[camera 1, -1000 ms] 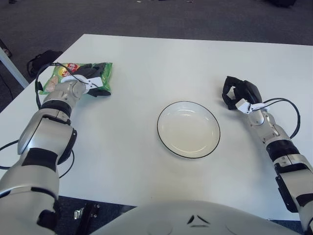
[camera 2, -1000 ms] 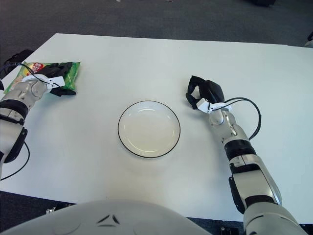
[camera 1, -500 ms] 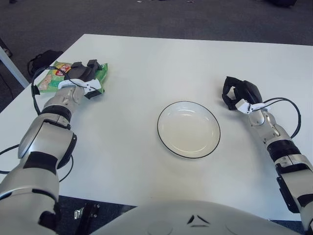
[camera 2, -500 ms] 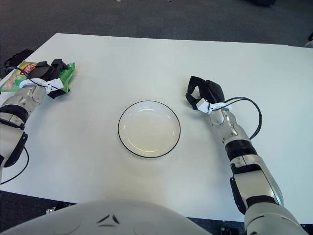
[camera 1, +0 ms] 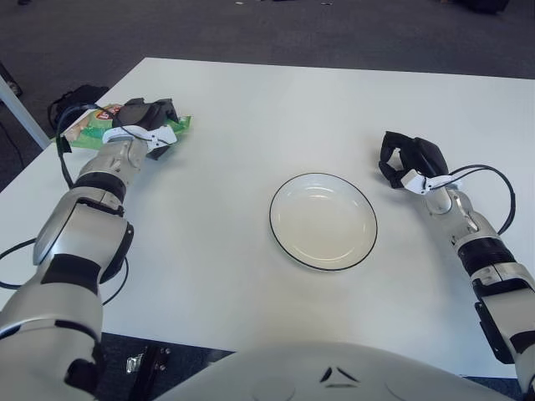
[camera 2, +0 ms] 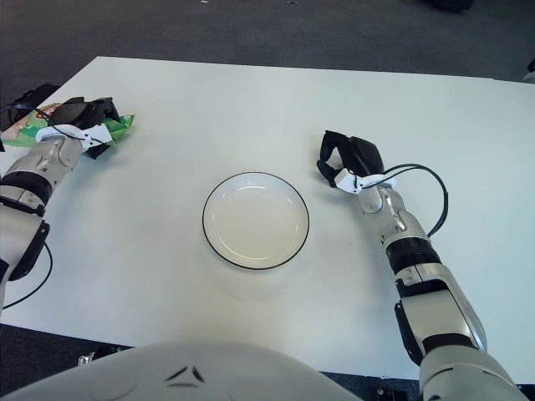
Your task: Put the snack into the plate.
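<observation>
A green snack bag point(camera 1: 90, 125) lies at the table's far left, near the left edge. My left hand point(camera 1: 149, 117) is on top of the bag with its black fingers curled down over it, hiding most of the bag's right part. A white plate with a dark rim point(camera 1: 323, 220) sits empty at the middle of the white table point(camera 1: 251, 109). My right hand point(camera 1: 410, 159) rests on the table to the right of the plate, fingers curled and holding nothing.
The table's left edge runs close beside the snack bag; dark carpet floor point(camera 1: 75, 42) lies beyond it. A black cable point(camera 1: 500, 194) loops from my right wrist over the table.
My left hand has moved a little further away and left on the bag, and its fingers have closed down over it; the bag has shifted and crumpled. The right hand has not moved.
</observation>
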Controlling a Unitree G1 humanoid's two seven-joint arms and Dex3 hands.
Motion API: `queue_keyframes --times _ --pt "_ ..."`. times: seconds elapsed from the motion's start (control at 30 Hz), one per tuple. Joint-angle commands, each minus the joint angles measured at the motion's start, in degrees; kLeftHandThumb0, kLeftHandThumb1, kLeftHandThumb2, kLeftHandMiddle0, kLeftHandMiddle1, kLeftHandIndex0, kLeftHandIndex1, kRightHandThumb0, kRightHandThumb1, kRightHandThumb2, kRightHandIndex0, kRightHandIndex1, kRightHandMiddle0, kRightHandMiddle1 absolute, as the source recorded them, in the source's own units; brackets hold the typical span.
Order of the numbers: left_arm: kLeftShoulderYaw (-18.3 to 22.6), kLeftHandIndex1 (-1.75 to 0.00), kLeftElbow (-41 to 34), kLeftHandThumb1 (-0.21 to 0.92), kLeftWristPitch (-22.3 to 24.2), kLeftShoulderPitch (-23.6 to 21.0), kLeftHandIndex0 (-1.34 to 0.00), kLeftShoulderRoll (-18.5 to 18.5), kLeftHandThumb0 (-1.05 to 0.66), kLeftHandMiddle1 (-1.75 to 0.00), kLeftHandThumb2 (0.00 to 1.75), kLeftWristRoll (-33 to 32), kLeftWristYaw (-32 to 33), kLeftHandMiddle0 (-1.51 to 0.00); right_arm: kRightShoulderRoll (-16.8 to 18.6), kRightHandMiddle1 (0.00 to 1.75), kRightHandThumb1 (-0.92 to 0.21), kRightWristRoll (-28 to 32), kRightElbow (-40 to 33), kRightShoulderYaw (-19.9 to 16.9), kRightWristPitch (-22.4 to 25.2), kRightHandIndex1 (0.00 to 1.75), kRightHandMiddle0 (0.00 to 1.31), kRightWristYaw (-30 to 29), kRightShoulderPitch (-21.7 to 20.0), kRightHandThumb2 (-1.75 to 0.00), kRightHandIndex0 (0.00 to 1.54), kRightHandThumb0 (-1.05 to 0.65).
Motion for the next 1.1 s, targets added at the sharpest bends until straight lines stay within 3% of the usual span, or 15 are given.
queue_keyframes --times 0.0,0.2,0.43,0.83,1.07 --pt "0.54 -1.75 -2.52 0.17 -1.94 -1.48 -0.98 -0.61 0.53 -1.75 1.5 -0.88 -1.61 -0.73 1.01 1.75 -0.21 -3.19 3.05 3.07 3.35 1.75 0.7 3.39 4.86 -1.44 1.27 -0.53" --pt "1.82 -1.75 -12.85 0.16 -5.94 -0.72 -0.99 -0.6 0.53 -1.75 1.5 -1.06 2.57 -0.73 0.91 1.75 -0.22 -3.42 3.59 3.69 3.26 1.75 0.69 3.34 4.46 -1.43 1.27 -0.52" --pt "3.3 -1.75 -24.01 0.17 -4.93 -0.33 -0.98 -0.63 0.53 -1.75 1.49 0.93 6.72 -0.73 1.13 1.75 -0.23 -3.61 4.21 4.21 3.6 1.75 0.69 2.78 4.05 -1.42 1.26 -0.52" --pt "8.34 -1.75 -47.15 0.17 -7.2 8.67 -0.96 0.3 0.52 -1.75 1.49 0.38 5.72 -0.72 1.22 1.75 -0.23 -4.2 5.09 4.65 3.26 1.75 0.69 3.01 3.38 -1.42 1.25 -0.52" --pt "9.26 -1.75 -54.38 0.12 -10.2 12.31 -1.02 -0.86 0.55 -1.75 1.55 -0.01 4.79 -0.77 1.19 1.75 -0.23 -4.51 5.19 4.95 3.73 1.75 0.69 3.5 3.1 -1.42 1.24 -0.52"
